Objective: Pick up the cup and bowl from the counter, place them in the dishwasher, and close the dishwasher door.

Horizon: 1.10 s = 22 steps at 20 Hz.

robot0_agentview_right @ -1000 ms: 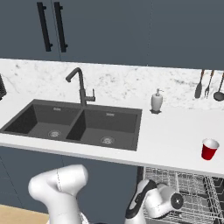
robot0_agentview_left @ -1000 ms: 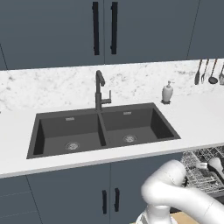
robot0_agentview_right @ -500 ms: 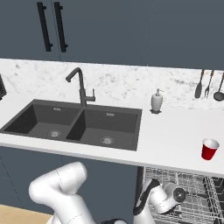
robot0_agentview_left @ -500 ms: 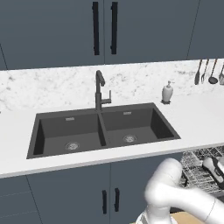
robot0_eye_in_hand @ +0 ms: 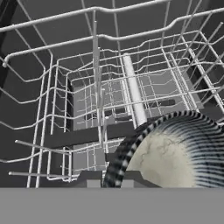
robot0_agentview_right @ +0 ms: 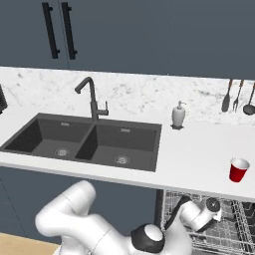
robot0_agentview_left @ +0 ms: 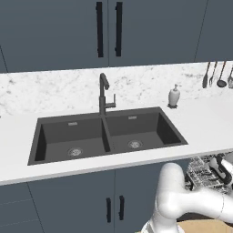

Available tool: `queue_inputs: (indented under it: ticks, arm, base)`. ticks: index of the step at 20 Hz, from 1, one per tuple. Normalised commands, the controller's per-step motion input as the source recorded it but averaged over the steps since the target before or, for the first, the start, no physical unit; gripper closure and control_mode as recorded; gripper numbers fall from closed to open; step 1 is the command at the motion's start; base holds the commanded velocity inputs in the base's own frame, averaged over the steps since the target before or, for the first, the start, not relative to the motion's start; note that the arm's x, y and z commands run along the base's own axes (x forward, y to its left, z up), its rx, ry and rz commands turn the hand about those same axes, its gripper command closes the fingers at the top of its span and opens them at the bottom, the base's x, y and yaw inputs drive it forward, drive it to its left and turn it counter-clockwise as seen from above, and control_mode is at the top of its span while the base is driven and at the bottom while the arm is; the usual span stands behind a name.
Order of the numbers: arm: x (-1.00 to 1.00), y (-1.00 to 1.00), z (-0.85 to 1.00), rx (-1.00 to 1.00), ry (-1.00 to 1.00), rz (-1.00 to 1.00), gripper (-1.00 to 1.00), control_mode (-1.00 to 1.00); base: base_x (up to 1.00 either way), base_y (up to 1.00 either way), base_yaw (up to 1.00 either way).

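A bowl (robot0_eye_in_hand: 175, 157) with a black-and-white striped rim and a cream inside hangs over the grey wire rack (robot0_eye_in_hand: 131, 87) of the dishwasher (robot0_agentview_right: 174, 209). My gripper (robot0_eye_in_hand: 110, 179) is shut on the bowl's rim. From the right base camera, my gripper (robot0_agentview_right: 211, 205) is low over the pulled-out rack, under the counter (robot0_agentview_right: 199, 149). The red cup (robot0_agentview_right: 239, 169) stands upright on the counter at the right, above the dishwasher. The rack (robot0_agentview_left: 200, 170) also shows in the left base view, beside my hand. The dishwasher door is out of view.
A dark double sink (robot0_agentview_right: 84, 142) with a black faucet (robot0_agentview_right: 92, 99) lies left of the dishwasher. A soap dispenser (robot0_agentview_right: 178, 114) stands by the backsplash, and utensils (robot0_agentview_right: 239, 97) hang at the far right. Cabinet doors (robot0_agentview_left: 113, 209) sit under the sink.
My hand has moved a little to the right and farther in over the rack, with the bowl still in it. The cup has not moved.
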Motion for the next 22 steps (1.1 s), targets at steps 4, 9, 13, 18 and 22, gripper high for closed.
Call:
queue_inputs:
  ticks: [4,9,13,18,22]
  arm:
    - [-0.01,-0.15,-0.39,0.0,0.15,0.0,1.0,-1.0]
    - [-0.12,0.0,-0.27,0.0,0.09,0.0,-1.0,-1.0]
    - [-0.23,-0.05,-0.11,0.0,0.02,0.0,-1.0,-1.0]
    - [-0.46,-0.33,0.14,0.01,0.0,0.0,-1.0,-1.0]
    - [-0.72,-0.48,0.06,0.0,0.0,0.0,-1.0,-1.0]
  base:
    - [0.0,0.0,0.0]
    - [0.0,0.0,0.0]
    - [0.0,0.0,0.0]
    - [0.0,0.0,0.0]
    - [0.0,0.0,0.0]
